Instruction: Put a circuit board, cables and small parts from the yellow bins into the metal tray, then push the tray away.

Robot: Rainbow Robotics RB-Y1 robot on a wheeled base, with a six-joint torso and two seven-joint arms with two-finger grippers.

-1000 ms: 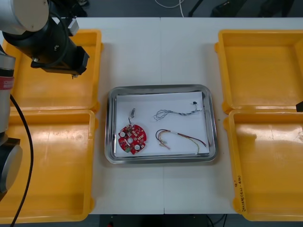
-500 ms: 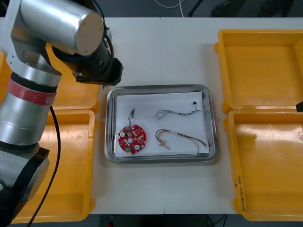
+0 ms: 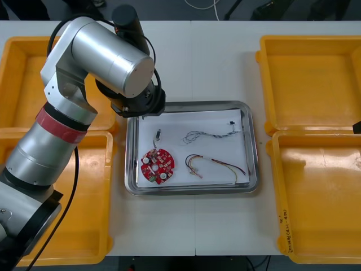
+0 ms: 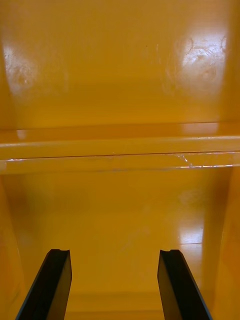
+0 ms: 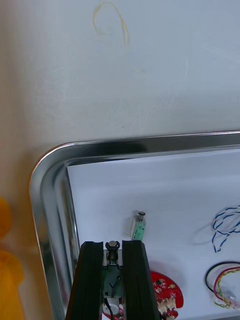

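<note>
A small metal part (image 5: 112, 272) is clamped between the black fingers (image 5: 92, 272) of the left gripper (image 5: 112, 244), which are held apart by the part's width. In the left wrist view, the gripper is seen above the white inside of the metal tray (image 5: 44, 200), close to one of its rounded corners.

Just beyond the fingertips, a second small part (image 5: 139, 226) is seen lying loose on the white lining. Beside the fingers, the edge of the round red circuit board (image 5: 166, 296) is seen. Farther off, the twisted blue and white cable (image 5: 224, 232) and the red and yellow cable (image 5: 222, 282) are laid.

In the front view, the left arm (image 3: 107, 56) is reached over the tray's far left corner, and the gripper is hidden beneath the wrist. The tray (image 3: 192, 192) is set at the middle of the light table (image 3: 192, 56), between the yellow bins (image 3: 310, 73). In it are laid the circuit board (image 3: 158, 165), the loose part (image 3: 158, 134) and both cables (image 3: 211, 134) (image 3: 217, 164), the cables apart from the others.

The right gripper (image 4: 115, 255) is held with its fingers spread wide and nothing between them, above the adjoining rims of two bins (image 4: 120, 90).
</note>
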